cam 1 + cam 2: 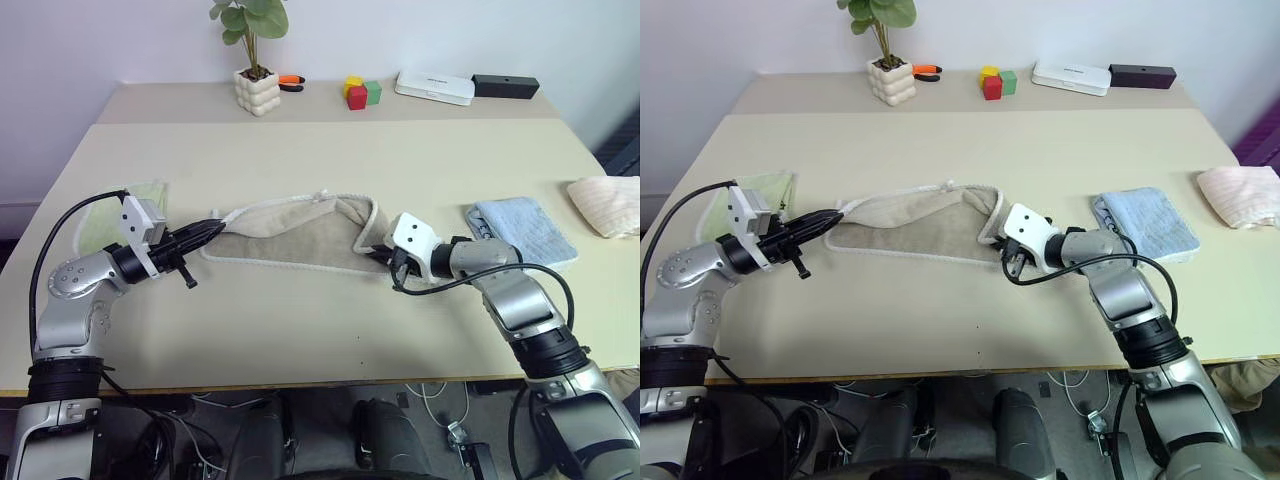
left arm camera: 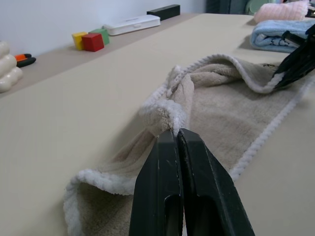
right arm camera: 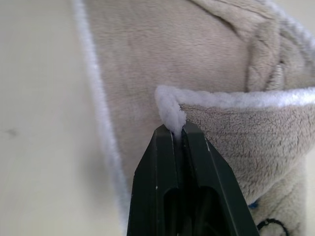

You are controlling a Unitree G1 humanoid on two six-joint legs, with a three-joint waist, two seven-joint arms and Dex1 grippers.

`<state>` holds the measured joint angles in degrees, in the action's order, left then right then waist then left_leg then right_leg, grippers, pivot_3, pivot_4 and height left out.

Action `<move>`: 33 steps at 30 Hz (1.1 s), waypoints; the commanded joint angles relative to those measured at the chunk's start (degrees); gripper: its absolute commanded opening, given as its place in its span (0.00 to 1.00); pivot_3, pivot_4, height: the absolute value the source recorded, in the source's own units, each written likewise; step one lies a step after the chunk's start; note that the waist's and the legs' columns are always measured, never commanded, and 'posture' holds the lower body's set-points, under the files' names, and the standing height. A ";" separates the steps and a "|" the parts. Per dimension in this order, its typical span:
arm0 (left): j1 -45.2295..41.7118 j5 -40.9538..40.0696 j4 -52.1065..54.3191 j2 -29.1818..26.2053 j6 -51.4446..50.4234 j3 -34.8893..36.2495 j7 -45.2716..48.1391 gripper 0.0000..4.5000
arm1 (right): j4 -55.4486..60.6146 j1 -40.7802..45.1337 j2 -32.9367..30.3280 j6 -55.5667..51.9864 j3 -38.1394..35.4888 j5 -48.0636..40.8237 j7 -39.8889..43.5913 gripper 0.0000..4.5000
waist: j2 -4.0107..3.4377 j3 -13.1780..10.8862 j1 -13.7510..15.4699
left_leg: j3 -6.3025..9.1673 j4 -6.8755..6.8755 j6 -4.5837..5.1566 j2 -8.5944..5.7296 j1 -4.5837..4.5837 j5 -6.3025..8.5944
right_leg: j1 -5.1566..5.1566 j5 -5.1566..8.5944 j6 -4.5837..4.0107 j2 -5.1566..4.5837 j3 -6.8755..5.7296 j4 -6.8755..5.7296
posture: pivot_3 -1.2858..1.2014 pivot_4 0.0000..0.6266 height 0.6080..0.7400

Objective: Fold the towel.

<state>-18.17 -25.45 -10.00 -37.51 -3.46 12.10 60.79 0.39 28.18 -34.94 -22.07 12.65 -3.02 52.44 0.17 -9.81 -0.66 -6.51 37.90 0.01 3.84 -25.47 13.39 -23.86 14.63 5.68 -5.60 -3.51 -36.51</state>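
A: We noted the beige towel (image 1: 290, 240) lying along the middle of the counter (image 1: 330, 160), between the pale green towel (image 1: 130, 205) and the folded light blue towel (image 1: 525, 230). The left end effector (image 1: 212, 232) was clamped on the towel's left end; the right end effector (image 3: 177, 129) was pinched on the white edging at its right end.

B: Agreed. We judged both grips thin, on edging alone. For a clean fold we would raise both ends evenly, keep the cloth taut, and lay edge onto edge.
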 commanded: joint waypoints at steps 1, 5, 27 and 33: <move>-0.85 0.61 0.11 -1.26 1.04 1.07 -0.43 0.00 | -0.17 1.81 -1.83 1.46 -4.53 -1.46 -0.05 0.01 | 0.00 0.00 0.01 | 0.00 0.00 0.00 0.00 0.00 0.00 | 0.00 0.00 0.00 0.00 0.00 0.00 | 0.52 0.24 0.96; -6.52 4.42 -7.61 -1.46 4.24 0.74 -3.45 0.00 | -9.67 7.49 -2.55 6.23 -6.71 1.83 -5.20 0.01 | 0.01 -0.01 0.06 | 0.00 0.02 0.00 -0.01 0.01 0.00 | 0.00 0.00 0.00 0.00 -0.01 -0.01 | 0.52 0.24 0.96; -59.96 24.84 -63.87 -6.78 30.53 -3.03 -27.57 0.00 | -60.72 46.50 3.93 39.32 -18.39 1.03 -30.37 0.01 | 0.22 -0.23 -0.48 | -0.60 -0.06 -0.46 0.01 -0.89 -0.32 | -1.23 0.08 0.15 -0.05 0.12 -0.51 | 0.52 0.24 0.96; -49.00 20.12 -61.31 -5.62 36.27 -0.41 -9.36 0.00 | -37.94 23.14 5.06 37.20 -14.88 -0.70 -18.60 0.01 | 0.23 -0.22 -0.15 | -0.68 0.11 -0.42 0.03 -0.18 -0.29 | -0.58 0.08 0.15 -0.08 0.14 -0.57 | 0.52 0.24 0.96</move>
<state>-67.56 -3.27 -73.46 -42.61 30.65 10.30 47.56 -43.69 52.69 -29.43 15.31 -2.62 -3.53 32.51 0.40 -10.02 -0.81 -7.19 38.02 -0.41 3.87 -25.65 13.10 -24.45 14.71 5.83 -5.69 -3.34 -37.11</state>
